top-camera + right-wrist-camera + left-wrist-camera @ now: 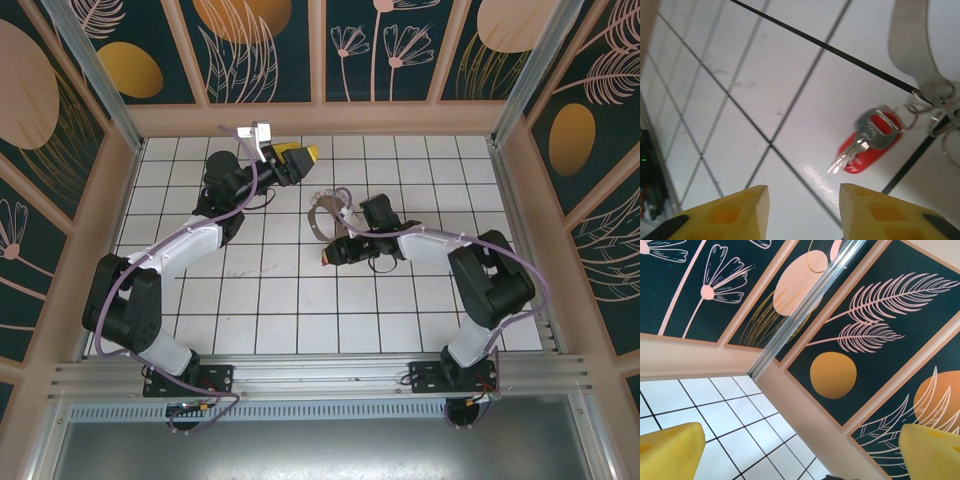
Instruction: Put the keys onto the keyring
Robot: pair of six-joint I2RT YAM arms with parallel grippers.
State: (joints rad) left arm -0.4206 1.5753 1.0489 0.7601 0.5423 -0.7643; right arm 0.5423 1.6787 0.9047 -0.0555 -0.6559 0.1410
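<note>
1. Top view: left gripper (297, 155) sits at the far side of the tiled table (280, 310), raised and angled away. Its yellow fingers are spread and hold nothing. My read: it's parked clear so the right arm has room.
2. Top view: right gripper (342, 248) is low at table centre, nose just beside the keys (327, 258), whose red head lies on the tile. The keyring (328, 210) lies flat just beyond them, near the right wrist.
3. Left wrist view: fingers (670, 450) sit in the two bottom corners, wide apart, aimed at the wall panel (865, 340). Looks idle.
4. Right wrist view: fingers (735, 212) are apart with bare tile in the gap, pinching nothing. The keys (871, 140) lie flat ahead and right of the gap, silvery blade over the red head. A small ring on the head sits beside the keyring band (912, 45). Can't tell if they're linked.
5. Judgement: the keys are off the finger axis, so the gripper would need to shift right before closing. A flat key on tile is awkward to pinch.
</note>
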